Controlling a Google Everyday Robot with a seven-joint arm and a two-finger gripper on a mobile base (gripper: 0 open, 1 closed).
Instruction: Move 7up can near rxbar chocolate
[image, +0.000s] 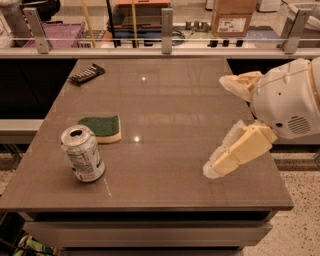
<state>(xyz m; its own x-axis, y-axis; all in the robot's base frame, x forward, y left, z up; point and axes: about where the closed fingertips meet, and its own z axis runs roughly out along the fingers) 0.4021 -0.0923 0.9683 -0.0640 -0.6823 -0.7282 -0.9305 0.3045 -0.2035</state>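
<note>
The 7up can, silver with a white-and-green label, stands upright near the table's front left. The rxbar chocolate, a flat dark bar with pale stripes, lies at the far left corner of the table. My gripper comes in from the right over the table's right side, open and empty, with one cream finger high and the other low. It is far to the right of the can and touches nothing.
A yellow sponge with a green top lies just behind the can. The brown table ends in a front edge close to the can. A railing with glass runs behind the table.
</note>
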